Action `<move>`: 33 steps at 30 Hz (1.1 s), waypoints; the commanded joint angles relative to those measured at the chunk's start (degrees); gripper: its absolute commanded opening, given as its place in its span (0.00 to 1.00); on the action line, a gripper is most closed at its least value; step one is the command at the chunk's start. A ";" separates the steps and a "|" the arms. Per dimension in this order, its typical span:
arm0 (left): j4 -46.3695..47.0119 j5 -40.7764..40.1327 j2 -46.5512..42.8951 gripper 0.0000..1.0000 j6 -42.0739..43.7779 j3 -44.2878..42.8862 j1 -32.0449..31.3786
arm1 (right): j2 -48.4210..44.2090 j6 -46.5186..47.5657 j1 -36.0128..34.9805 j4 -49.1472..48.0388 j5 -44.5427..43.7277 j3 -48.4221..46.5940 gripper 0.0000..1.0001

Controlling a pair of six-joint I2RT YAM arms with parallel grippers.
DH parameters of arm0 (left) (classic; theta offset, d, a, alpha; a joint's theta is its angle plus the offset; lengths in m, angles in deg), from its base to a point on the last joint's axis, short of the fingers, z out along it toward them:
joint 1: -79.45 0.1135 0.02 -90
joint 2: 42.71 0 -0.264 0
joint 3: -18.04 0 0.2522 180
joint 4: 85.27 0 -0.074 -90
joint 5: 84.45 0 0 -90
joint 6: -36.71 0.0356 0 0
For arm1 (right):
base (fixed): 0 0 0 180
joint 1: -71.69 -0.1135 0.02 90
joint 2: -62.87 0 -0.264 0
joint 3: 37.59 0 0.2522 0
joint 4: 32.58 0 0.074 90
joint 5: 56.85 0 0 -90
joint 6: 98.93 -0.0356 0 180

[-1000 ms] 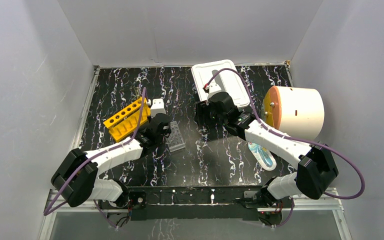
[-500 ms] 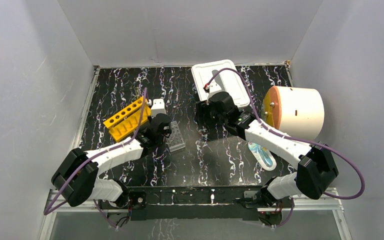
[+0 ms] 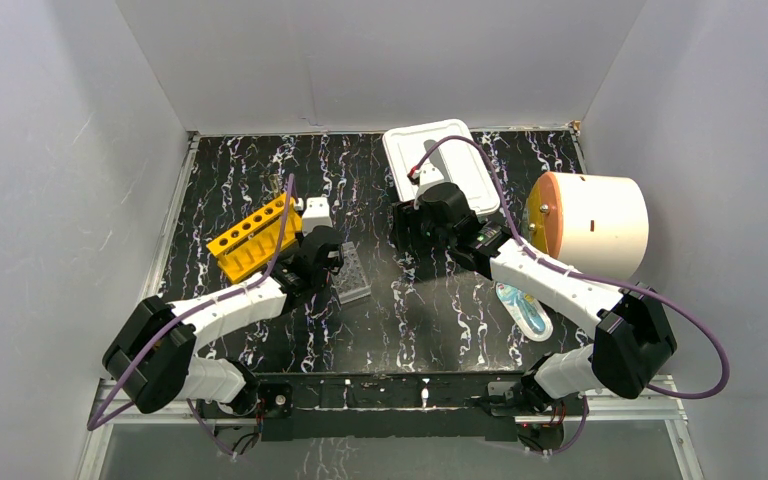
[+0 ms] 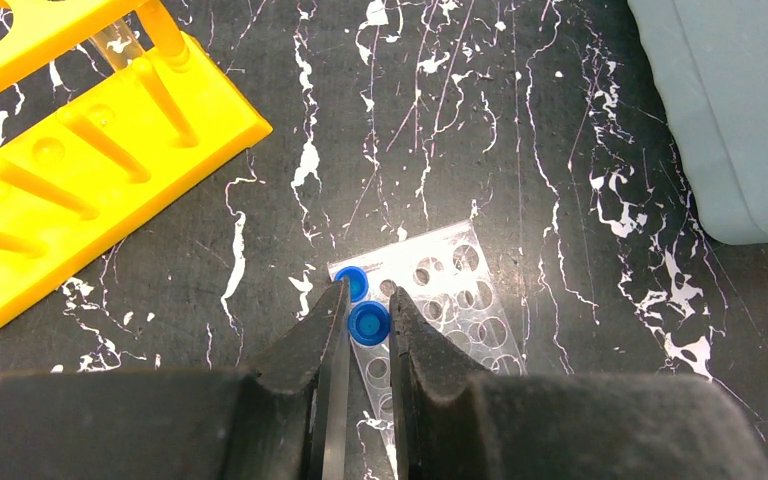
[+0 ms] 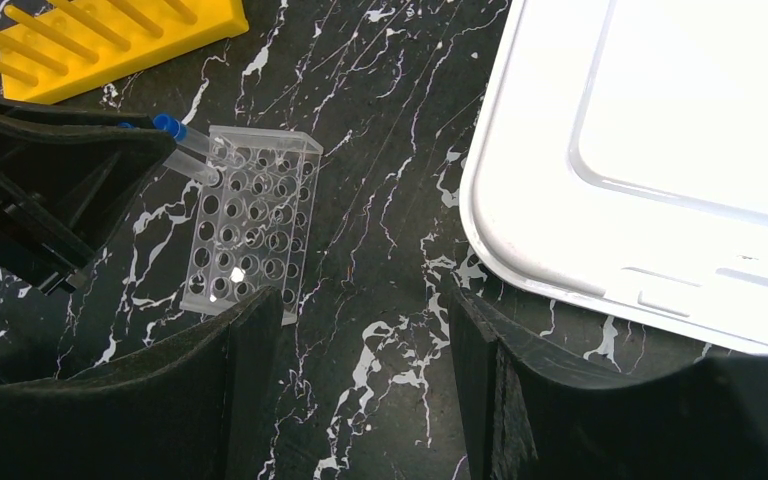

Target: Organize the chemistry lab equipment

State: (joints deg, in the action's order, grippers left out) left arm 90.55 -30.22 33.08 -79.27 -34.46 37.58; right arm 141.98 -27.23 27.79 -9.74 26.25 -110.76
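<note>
My left gripper (image 4: 368, 293) is shut on a blue-capped clear tube (image 4: 368, 322) just above the clear well plate (image 4: 452, 290). A second blue-capped tube (image 4: 353, 283) stands in the plate just beyond it. In the right wrist view both tubes (image 5: 170, 127) lean at the plate's far-left corner (image 5: 250, 230). The yellow-orange test-tube rack (image 3: 250, 238) lies left of the plate (image 3: 352, 276). My right gripper (image 5: 365, 300) is open and empty above bare table, between the plate and a white lidded box (image 5: 660, 130). Beaker, amber tubing and forceps are out of view.
The white lidded box (image 3: 438, 165) sits at the back centre. A large white cylinder with an orange face (image 3: 590, 225) lies at the right. A clear packet with blue items (image 3: 525, 310) lies under my right arm. Grey walls enclose the black marbled table (image 3: 410, 320).
</note>
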 commanded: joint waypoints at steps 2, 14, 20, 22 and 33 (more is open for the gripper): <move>-2.83 0.57 -0.25 0.08 -0.61 -0.43 -0.17 | -0.37 -0.58 0.22 -1.52 0.47 -0.83 0.70; -1.32 0.59 1.41 0.09 -0.57 -0.60 -0.23 | -0.56 -0.59 0.33 -1.26 0.27 -0.80 0.70; -0.28 -0.05 2.35 0.08 0.79 -0.55 -0.32 | -0.36 -0.59 0.32 -1.18 0.35 -0.81 0.71; -0.32 -0.76 2.01 0.08 1.28 -0.39 -0.44 | -0.32 -0.59 0.46 -1.17 0.32 -0.81 0.70; -0.14 -2.22 -1.19 0.10 3.97 -1.91 -0.77 | 0.16 -0.77 0.49 -0.84 0.98 -1.17 0.70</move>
State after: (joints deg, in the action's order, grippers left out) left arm 91.60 -30.49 33.87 -76.63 -34.81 37.21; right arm 142.11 -27.45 27.86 -9.65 26.40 -110.76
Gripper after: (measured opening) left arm 0.135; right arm 0.702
